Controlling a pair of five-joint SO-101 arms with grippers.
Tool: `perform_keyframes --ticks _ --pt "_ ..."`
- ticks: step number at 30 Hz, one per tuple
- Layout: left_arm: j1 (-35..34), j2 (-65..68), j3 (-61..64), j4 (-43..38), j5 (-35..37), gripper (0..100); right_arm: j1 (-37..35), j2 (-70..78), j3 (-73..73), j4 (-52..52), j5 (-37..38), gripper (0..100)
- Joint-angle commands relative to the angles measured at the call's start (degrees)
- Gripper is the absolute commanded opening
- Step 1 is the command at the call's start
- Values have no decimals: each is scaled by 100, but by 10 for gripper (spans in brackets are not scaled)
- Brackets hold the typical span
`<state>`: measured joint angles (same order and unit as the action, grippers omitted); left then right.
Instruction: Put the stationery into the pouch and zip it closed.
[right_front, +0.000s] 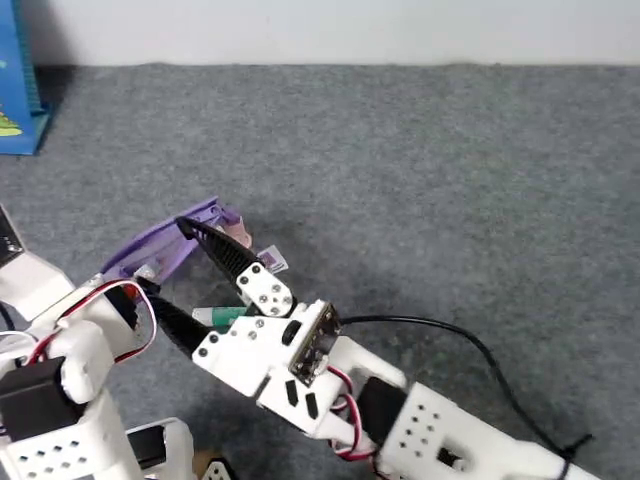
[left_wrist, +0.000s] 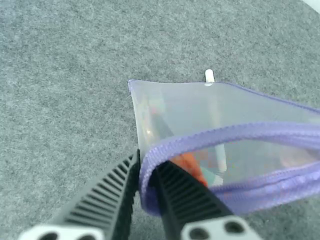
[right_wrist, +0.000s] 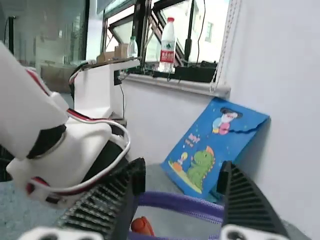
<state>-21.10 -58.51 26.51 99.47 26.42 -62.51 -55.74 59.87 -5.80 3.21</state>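
1. 2 jaws of the left gripper (left_wrist: 144, 167) pinch the purple pouch (left_wrist: 200, 115) at its zip corner.
2. Pouch is held up left over the grey table (left_wrist: 60, 75), mouth open, an orange item (left_wrist: 189, 165) inside.
3. Right gripper (right_wrist: 181, 167) is part open, straddling the pouch's edge.

Glossy plastic pouch (left_wrist: 200, 107) (woven-edged); fuzzy cloth table (right_front: 450, 150)
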Motion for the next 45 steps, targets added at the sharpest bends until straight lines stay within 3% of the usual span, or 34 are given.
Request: perform_keyframes --ticks 1,7,11,17,23,27,35,41,45 --pt "-44 18 -312 97 9 10 75 -488 -607 1086 -281 234" --pt "-281 9 -514 88 9 10 1033 -725 -976 2897 -1327 234" --pt "-958 26 -884 88 -44 10 1578 -716 -967 3899 -1433 234" --pt "-1424 35 -1024 79 -273 10 1640 -655 -967 4875 -1389 233" --pt "-1749 35 -1007 79 -273 10 1648 901 -1011 4936 -1389 233" --pt "-1776 18 -875 88 -281 10 1657 2571 -1266 4145 -1336 233" --pt "-1749 18 -690 88 -299 10 1824 5675 -3270 3714 -1231 233" --pt "-1758 18 -664 88 -457 10 2000 7266 -4844 4541 -1231 226" --pt "-1767 9 -655 88 -457 10 2000 7846 -5556 5200 -1222 102"
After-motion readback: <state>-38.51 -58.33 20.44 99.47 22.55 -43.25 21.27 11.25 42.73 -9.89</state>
